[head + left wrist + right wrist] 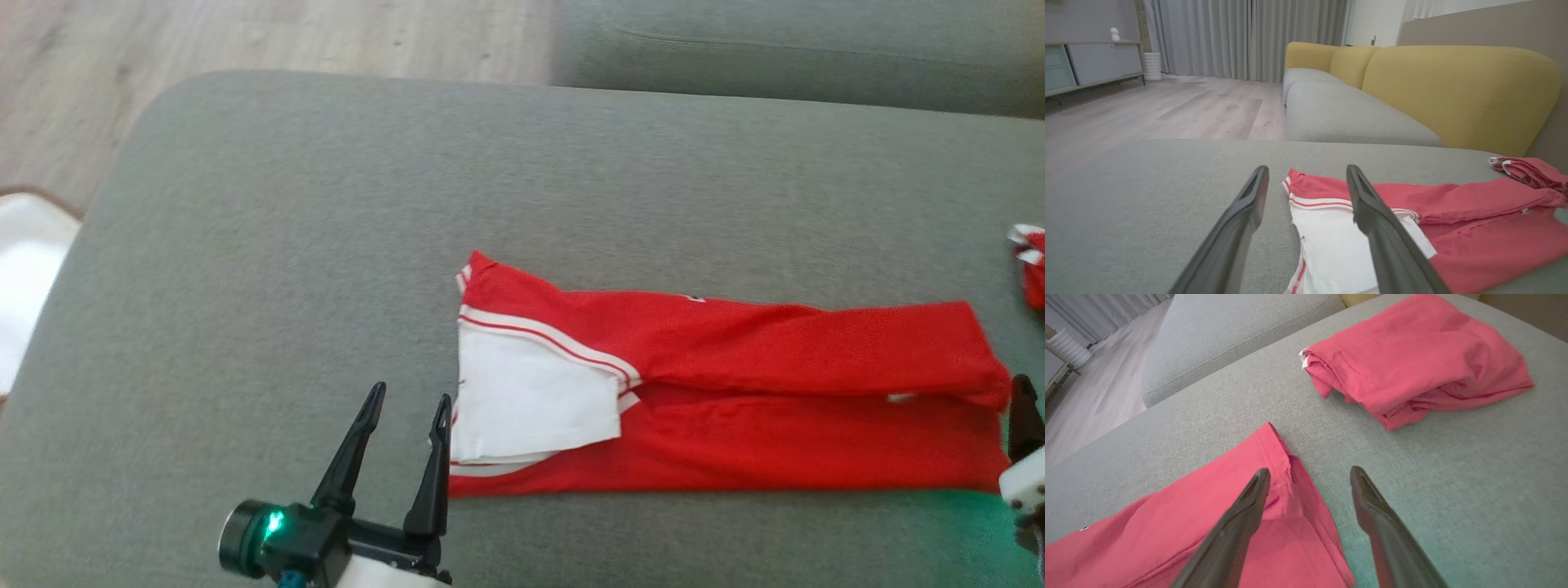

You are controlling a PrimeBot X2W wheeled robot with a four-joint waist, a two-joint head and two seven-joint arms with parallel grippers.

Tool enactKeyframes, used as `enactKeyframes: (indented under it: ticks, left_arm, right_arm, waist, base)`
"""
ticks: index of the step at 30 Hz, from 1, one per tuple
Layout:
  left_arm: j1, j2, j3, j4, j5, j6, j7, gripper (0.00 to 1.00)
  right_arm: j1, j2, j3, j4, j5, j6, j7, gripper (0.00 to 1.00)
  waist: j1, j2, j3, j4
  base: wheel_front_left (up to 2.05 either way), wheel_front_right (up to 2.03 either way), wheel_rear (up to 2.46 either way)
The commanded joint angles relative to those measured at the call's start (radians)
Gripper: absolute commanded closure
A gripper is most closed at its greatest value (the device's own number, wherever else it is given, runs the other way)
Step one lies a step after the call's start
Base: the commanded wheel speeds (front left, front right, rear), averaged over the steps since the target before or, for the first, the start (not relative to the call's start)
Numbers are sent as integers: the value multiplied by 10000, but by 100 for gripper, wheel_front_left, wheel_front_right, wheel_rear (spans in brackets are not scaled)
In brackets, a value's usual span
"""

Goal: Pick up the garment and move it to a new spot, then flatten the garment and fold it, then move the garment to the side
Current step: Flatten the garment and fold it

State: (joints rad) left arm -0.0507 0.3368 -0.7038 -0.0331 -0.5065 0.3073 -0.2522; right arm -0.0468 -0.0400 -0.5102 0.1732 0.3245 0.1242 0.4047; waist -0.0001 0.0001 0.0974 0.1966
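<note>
You have the garment (735, 392) lying left to right across the cushion (286, 245). Your left gripper (408, 400) sits just beside its left end, and your right gripper (1310, 473) is at its right end. A second garment (1412, 355) lies further right, apart from the first. Behind the cushion is a sofa seat (775, 49), with floor (245, 41) to its left.

Open cushion on the left and far side, cloth on the right

You have bare grey seat cushion (245, 245) across the left half and along the far edge, where a gripper could pass without meeting anything. The folded red-and-white garment (735, 392) lies flat across the near right part. The left gripper (411, 394), jaws apart, stands just beside its white end. The right gripper (1310, 473), jaws also apart, is over its red end. Past that end, a strip of bare cushion separates it from a second folded red garment (1412, 355). Further back, a yellow backrest (1453, 90) rises behind the neighbouring seat.
</note>
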Motion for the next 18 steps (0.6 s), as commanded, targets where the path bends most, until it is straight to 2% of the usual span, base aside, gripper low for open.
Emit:
enactKeyframes:
  ticks: [1,8,14,15,17,18]
  left_arm:
    - [-73,-90,570,-350,426,-52,-94,0]
    - [274,-731,1042,-339,1356,-509,-94,0]
    - [452,-1182,1562,-318,1856,-924,-95,0]
    - [465,-1232,1646,-319,1911,-981,-95,0]
    - [488,-1330,1792,-311,2017,-1098,-95,0]
    - [488,-1330,1792,-311,2017,-1098,-95,0]
  right_arm:
    - [-644,-155,-10,-26,-265,65,-41,0]
    - [-1251,-546,-666,1676,-1098,65,268,0]
    - [-1214,-636,-368,2439,-999,65,943,0]
    - [-1196,-652,-259,2466,-924,65,1048,11]
    - [-1173,-710,-34,2481,-759,65,1232,63]
    - [-1173,-710,-34,2481,-759,65,1232,63]
  waist:
    - [1,-1,48,337]
    - [1,-1,211,746]
    - [1,-1,291,778]
    - [1,-1,304,764]
    - [1,-1,329,729]
    - [1,-1,329,729]
  base:
    - [0,0,0]
    - [0,0,0]
    - [0,0,0]
    - [0,0,0]
    - [0,0,0]
    - [0,0,0]
